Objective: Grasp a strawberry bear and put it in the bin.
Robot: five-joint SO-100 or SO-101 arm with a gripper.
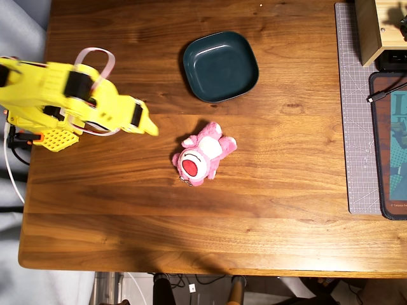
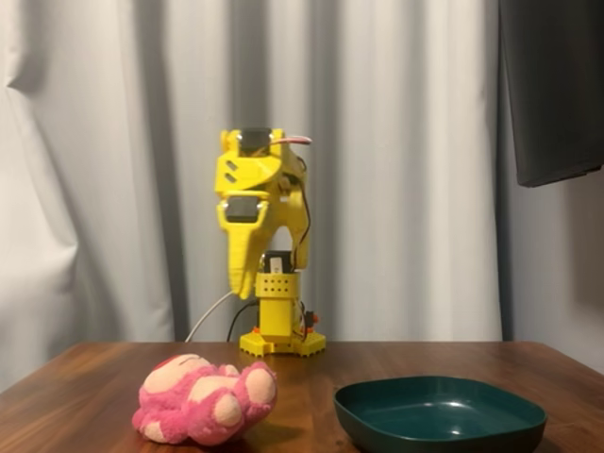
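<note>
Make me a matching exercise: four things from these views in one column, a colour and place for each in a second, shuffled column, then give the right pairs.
Things
1. strawberry bear
2. bin
3. hand
4. cutting mat

Descriptions (overhead view)
A. dark teal, upper middle of the table
B. grey with a grid, right edge of the table
C. pink and white, lying near the table's centre
D. yellow, left of the plush and apart from it

Pairs: 1-C, 2-A, 3-D, 4-B
</note>
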